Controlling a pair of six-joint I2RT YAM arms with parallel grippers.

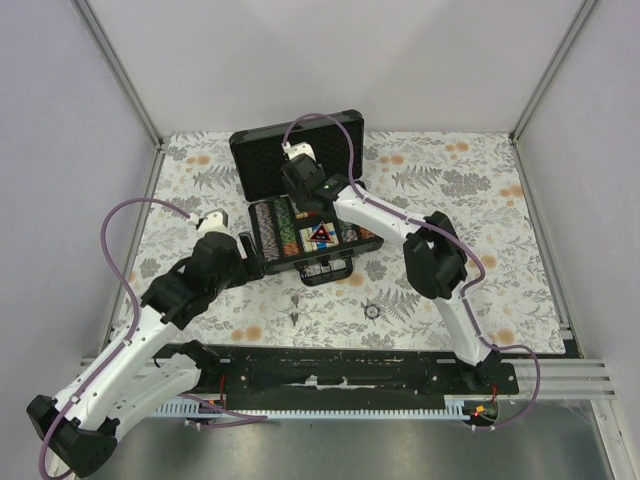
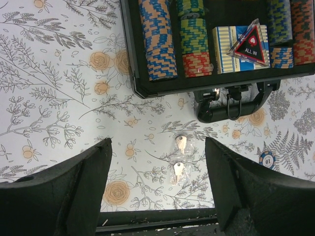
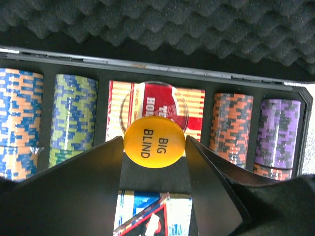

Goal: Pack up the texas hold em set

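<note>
the black case (image 1: 262, 172) lies open in the middle of the floral table (image 1: 480, 200), its foam-lined lid (image 3: 172, 24) standing up at the far side. the right gripper (image 3: 155, 143) is over the tray, its two fingers pinching a yellow big blind button (image 3: 154, 139) by the edges, held above the red card deck (image 3: 196, 105). a clear round disc (image 3: 170, 101) rests on that deck. rows of striped chips (image 3: 74, 118) sit in the slots on either side of it. nearer the front of the tray a blue card deck (image 2: 222, 49) has a triangular all in marker (image 2: 249, 44) lying on it.

the left gripper (image 2: 157, 147) hangs over bare table just in front of the case, fingers spread wide with nothing between them. below it lie two small keys (image 2: 179, 157), close to the case handle (image 2: 231, 105). a single loose chip (image 2: 267, 158) sits on the table off to the right of them, apart from the case.
</note>
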